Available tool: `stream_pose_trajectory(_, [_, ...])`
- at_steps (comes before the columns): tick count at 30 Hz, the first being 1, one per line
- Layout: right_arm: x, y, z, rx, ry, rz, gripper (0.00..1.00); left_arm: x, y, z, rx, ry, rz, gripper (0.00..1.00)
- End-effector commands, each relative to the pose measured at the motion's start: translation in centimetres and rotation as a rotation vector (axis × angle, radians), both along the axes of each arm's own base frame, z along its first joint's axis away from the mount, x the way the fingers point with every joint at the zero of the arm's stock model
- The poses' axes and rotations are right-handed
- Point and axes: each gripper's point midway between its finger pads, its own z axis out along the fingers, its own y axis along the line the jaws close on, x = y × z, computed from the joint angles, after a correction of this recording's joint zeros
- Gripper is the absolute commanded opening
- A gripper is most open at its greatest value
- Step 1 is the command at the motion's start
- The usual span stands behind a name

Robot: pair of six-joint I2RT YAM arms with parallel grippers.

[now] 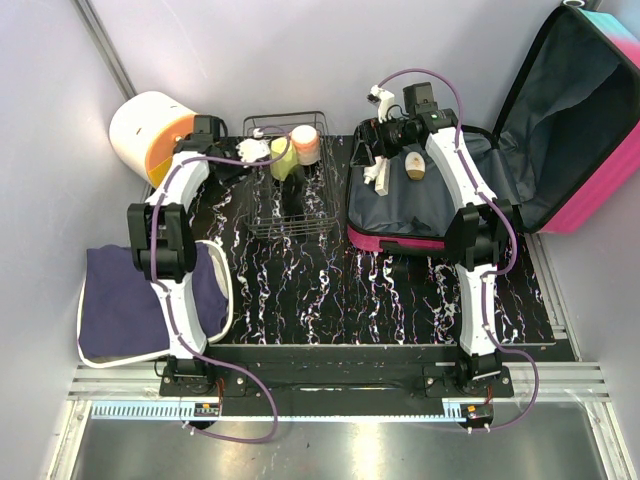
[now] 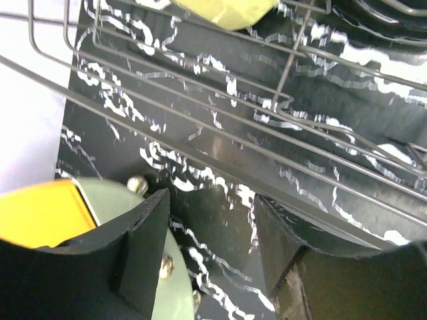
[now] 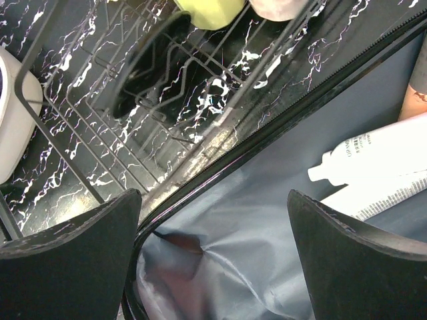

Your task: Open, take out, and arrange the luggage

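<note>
Luggage sits open at the right rear of the black marbled worktop. Its base lies flat w/ the grey lining up, and its lid is thrown back to the right, leaning vs the wall, pink edge showing. Inside the base are a white bottle lying on its side and a beige oval item near the back.

R hand hangs over the base's left rear corner, fingers spread wide and nothing between them, just zip trim and lining below.

L hand is low by the left rear of the wire basket, which stands just left of the luggage. Its fingers are apart w/ only worktop in the gap, so it's open. A green-and-yellow thing sits outside 1 finger; can't tell what it is.

The basket holds 3 things: a yellow-green item, a pink one and a black one.

A white-and-orange round box is at far left rear, and a purple cloth lies front left.
</note>
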Motion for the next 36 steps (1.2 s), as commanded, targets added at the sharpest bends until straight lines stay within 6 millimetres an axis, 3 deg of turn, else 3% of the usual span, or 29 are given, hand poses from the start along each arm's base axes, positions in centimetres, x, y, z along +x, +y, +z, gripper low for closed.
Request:
stream_pose_trajectory(1, [-0.3,-0.3,2.9,-0.002,-0.069,-0.006,1.0,2.2,-6.7,1.8,-0.161,-0.047,-0.051,0.57])
stream_pose_trajectory(5, [-0.3,-0.2,3.0,0.002,-0.069,-0.006,1.0,3.2,-6.8,4.2,-0.193,-0.084,0.003,0.56])
stream_pose_trajectory(6, [-0.3,-0.2,3.1,0.002,-0.073,-0.007,1.0,3.2,-6.3,4.7,-0.201,-0.082,0.045,0.56])
stream_pose_trajectory(8, [-0.4,-0.3,3.3,0.002,-0.075,-0.009,1.0,2.7,-4.8,7.7,-0.251,-0.103,0.117,0.56])
stream_pose_trajectory(11, [-0.5,-0.2,3.6,0.009,-0.073,-0.015,1.0,1.2,-2.8,12.0,-0.402,-0.077,0.34,0.56])
stream_pose_trajectory(12, [-0.5,-0.3,3.3,0.008,-0.063,-0.017,1.0,0.1,-2.9,14.4,-0.516,-0.053,0.43,0.57])
stream_pose_trajectory(14, [-0.5,-0.2,3.4,0.013,-0.066,-0.017,1.0,-1.0,-1.4,16.1,-0.661,-0.01,0.571,0.6])
stream_pose_trajectory(15, [-0.4,-0.2,3.4,0.012,-0.065,-0.021,1.0,-1.8,-1.0,17.0,-0.802,0.045,0.739,0.6])
stream_pose_trajectory(16, [-0.4,-0.2,3.3,0.013,-0.064,-0.02,1.0,-2.1,0.5,17.3,-0.876,0.067,0.849,0.67])
stream_pose_trajectory(18, [-0.4,-0.2,3.2,0.013,-0.064,-0.02,1.0,-3.5,1.2,17.7,-1.049,0.158,1.006,0.77])
stream_pose_trajectory(20, [-0.3,-0.2,3.1,0.013,-0.062,-0.02,1.0,-3.2,3.8,18.6,-1.202,0.121,1.142,0.77])
stream_pose_trajectory(21, [-0.3,-0.1,3.2,0.014,-0.062,-0.021,1.0,-3.7,4.6,18.1,-1.234,0.11,1.185,0.77])
stream_pose_trajectory(22, [-0.3,-0.1,3.2,0.017,-0.061,-0.022,1.0,-3.2,6.2,18.9,-1.278,0.042,1.213,0.78])
stream_pose_trajectory(25, [-0.1,-0.2,3.3,0.012,-0.069,-0.025,1.0,-2.4,8.8,19.0,-1.317,-0.01,1.337,0.72])
stream_pose_trajectory(30, [0.0,-0.4,3.3,-0.002,-0.078,-0.031,1.0,-0.5,10.7,19.7,-1.413,-0.022,1.456,0.62])
stream_pose_trajectory(36, [0.2,-0.6,3.2,-0.017,-0.078,-0.042,1.0,-0.3,10.9,17.6,-1.444,0.014,1.573,0.55])
